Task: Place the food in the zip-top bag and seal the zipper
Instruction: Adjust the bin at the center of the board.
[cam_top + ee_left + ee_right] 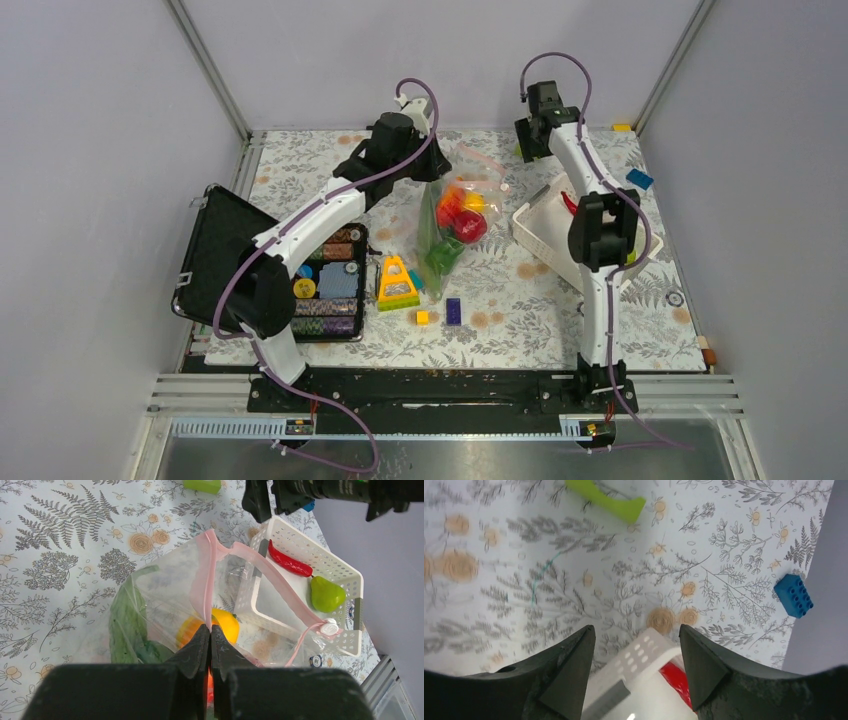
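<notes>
The left pincer (pixel 210 630) is clamped shut on the pink zipper (pixel 205 580) of the zip-top bag (pixel 160 590), which lies at the middle of the surface (pixel 520 310), just left of the white basket (pixel 342 572); a cucumber (pixel 125 625) and an orange fruit (pixel 227 625) sit inside the bag; a red pepper (pixel 290 562) and a green pear (pixel 326 595) lie in the basket; the right pincer (pixel 635 635) hangs open over the basket's far corner.

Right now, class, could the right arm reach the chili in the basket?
Probably yes: the right end effector hangs open just above the basket, and the chili lies uncovered inside with nothing over it.
</notes>
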`<state>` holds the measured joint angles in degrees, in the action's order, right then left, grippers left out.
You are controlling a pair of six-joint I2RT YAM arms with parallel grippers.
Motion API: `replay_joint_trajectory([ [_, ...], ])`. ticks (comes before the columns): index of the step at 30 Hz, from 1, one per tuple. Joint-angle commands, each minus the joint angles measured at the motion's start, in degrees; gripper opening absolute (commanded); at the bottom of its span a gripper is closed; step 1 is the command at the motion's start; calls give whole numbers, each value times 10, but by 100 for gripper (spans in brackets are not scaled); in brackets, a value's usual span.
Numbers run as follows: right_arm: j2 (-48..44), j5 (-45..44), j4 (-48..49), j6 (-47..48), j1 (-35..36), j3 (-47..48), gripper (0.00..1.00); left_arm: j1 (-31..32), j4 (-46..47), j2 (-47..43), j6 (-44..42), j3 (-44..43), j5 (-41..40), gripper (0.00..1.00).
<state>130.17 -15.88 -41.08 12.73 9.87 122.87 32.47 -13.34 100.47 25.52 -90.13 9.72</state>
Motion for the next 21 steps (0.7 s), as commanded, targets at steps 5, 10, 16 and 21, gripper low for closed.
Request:
replay_joint_trajectory([
  [5, -16, 4, -60, -57, -25, 73, 71, -4, 21, -28, -4, -9, 1, 0],
  [10, -230, 144, 11, 63, -26, -185, 73, -4, 26, -43, -3, 9, -6, 0],
  [16, -478, 270, 41, 36, -8, -543, 73, -4, 26, -54, -7, 17, -5, 0],
  [21, -514, 218, 12, 46, 23, -610, 73, -4, 23, -62, -7, 19, -4, 0],
])
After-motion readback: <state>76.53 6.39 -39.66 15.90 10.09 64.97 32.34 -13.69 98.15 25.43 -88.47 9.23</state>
